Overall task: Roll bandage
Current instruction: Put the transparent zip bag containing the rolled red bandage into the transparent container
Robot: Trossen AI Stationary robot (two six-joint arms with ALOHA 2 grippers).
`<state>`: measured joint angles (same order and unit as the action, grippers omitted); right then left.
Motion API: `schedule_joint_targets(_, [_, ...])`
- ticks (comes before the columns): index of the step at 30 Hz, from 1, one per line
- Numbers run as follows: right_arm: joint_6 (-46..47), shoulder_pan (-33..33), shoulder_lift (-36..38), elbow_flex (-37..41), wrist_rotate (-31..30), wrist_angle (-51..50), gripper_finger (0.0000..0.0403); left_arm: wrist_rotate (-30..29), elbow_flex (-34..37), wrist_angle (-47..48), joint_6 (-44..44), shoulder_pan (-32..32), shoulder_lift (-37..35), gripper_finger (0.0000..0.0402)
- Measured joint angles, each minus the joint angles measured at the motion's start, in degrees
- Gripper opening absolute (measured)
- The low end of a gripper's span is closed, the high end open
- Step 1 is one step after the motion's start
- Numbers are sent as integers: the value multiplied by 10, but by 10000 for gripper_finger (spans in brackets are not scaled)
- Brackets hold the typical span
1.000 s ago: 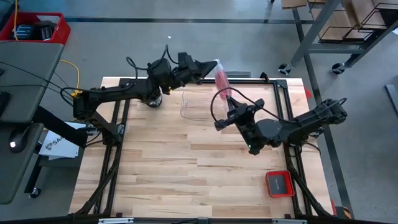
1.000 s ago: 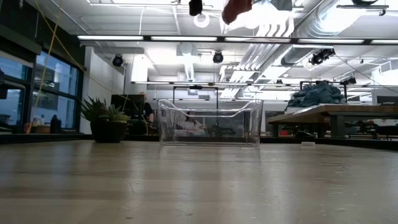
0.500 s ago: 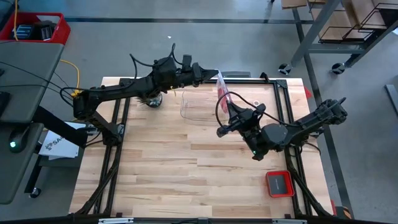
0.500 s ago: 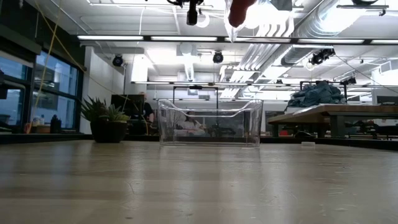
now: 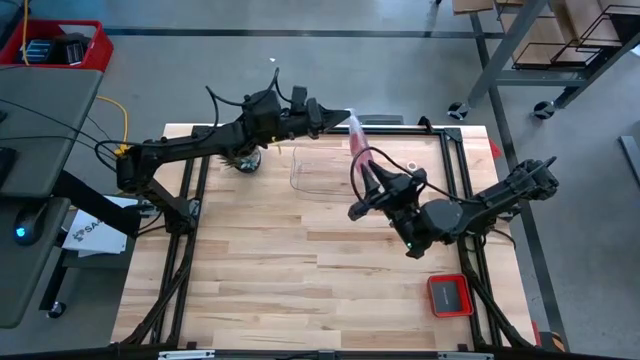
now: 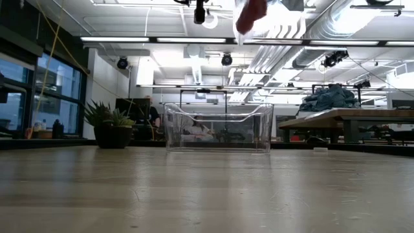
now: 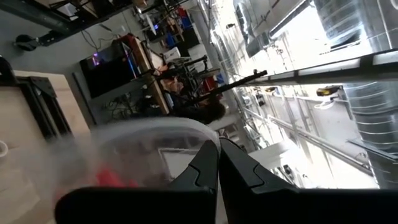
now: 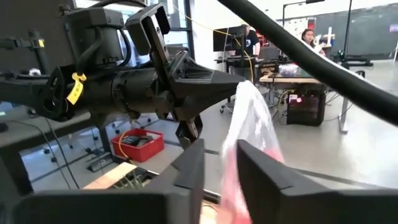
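Two dark robot arms meet in the air above the far half of a pale wooden table (image 5: pixel 300 290), sharing a clear crinkly plastic bag (image 8: pixel 252 121) with the red bandage (image 5: pixel 360 155) showing through it.

The left arm reaches across from the far left corner. Its gripper (image 5: pixel 340 117) pinches the bag's upper edge, the two fingers (image 7: pixel 214 165) pressed together in the wrist view with the filmy plastic bunched at their tips.

The right arm comes up from the right side. Its gripper (image 5: pixel 372 182) sits at the lower end of the bag, and in its own wrist view the fingers (image 8: pixel 189 168) stand a little apart with plastic and a blur of red between them. Whether they grip the bag or merely flank it cannot be told.

Below the pair, a clear open-topped plastic box (image 6: pixel 218 127) stands on the far part of the table, seemingly with nothing in it. A small red square tray (image 5: pixel 449 294) with a dark centre lies well apart, near the right front corner.

The bandage hangs inside the bag, clear of the table; from table height only a red patch (image 6: pixel 251 14) shows at the top of the picture. It looks light, soft and limp, likely to sag or slide within the slick plastic. The better hold would probably be on the fabric itself, at a free end, not through the bag.
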<state>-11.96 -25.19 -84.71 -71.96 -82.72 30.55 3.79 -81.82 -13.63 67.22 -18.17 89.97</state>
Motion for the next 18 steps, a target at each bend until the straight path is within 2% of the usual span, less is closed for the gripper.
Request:
schedule_joint_targets(4, [5, 0, 0, 0, -1, -7, 136, 3, 0, 5, -13, -3, 0, 0])
schedule_joint_targets(8, [-65, -10, 0, 0, -42, 8, 171, 21, -1, 43, -79, -10, 0, 0])
schedule_joint_targets(10, [-90, -17, 0, 0, -71, 23, 178, 46, -1, 71, -120, -15, 0, 0])
schedule_joint_targets(13, [-116, -31, 9, 0, -73, 29, 181, 88, -1, 124, -188, -19, 0, 0])
schedule_joint_targets(16, [-138, -38, 19, 0, -73, 29, 181, 124, -1, 212, -276, -18, 0, 0])
schedule_joint_targets(18, [-138, -39, 23, 0, -73, 28, 181, 124, -1, 285, -342, -17, 0, 0])
